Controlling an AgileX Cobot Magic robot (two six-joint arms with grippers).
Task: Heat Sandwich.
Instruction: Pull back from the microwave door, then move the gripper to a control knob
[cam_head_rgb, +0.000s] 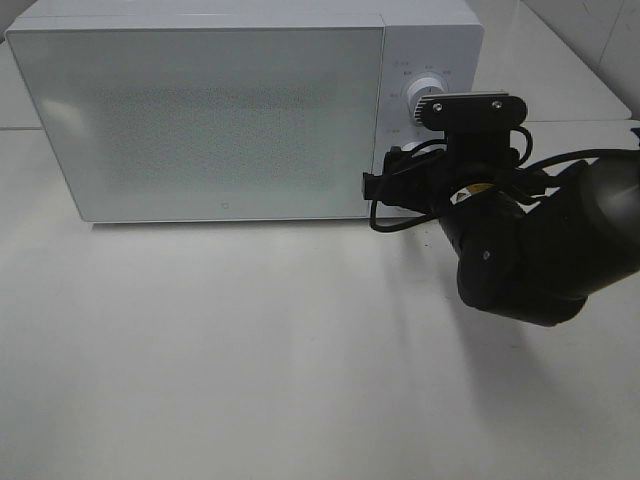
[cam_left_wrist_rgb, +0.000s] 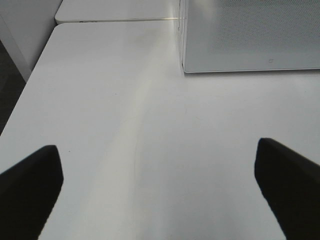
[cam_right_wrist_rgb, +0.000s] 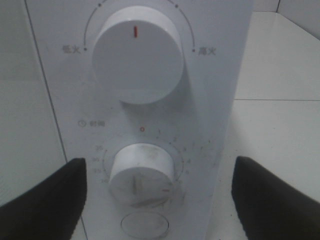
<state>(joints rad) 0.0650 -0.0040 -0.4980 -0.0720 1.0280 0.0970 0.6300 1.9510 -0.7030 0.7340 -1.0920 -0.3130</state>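
The sandwich is out of view in every frame. The white microwave (cam_head_rgb: 200, 110) stands at the back of the table with its frosted door shut. My right arm (cam_head_rgb: 520, 250) reaches in to the control panel on the microwave's right side. In the right wrist view, my right gripper (cam_right_wrist_rgb: 160, 200) is open, its two dark fingers (cam_right_wrist_rgb: 45, 200) standing either side of the lower dial (cam_right_wrist_rgb: 142, 172), apart from it. The upper dial (cam_right_wrist_rgb: 137, 52) shows a red mark pointing up. My left gripper (cam_left_wrist_rgb: 160, 190) is open over bare tabletop, holding nothing.
The microwave's front left corner (cam_left_wrist_rgb: 185, 70) shows in the left wrist view, with white table (cam_left_wrist_rgb: 125, 125) in front of it. A table edge (cam_left_wrist_rgb: 30, 75) drops off beside it. A round button (cam_right_wrist_rgb: 145, 225) sits under the lower dial.
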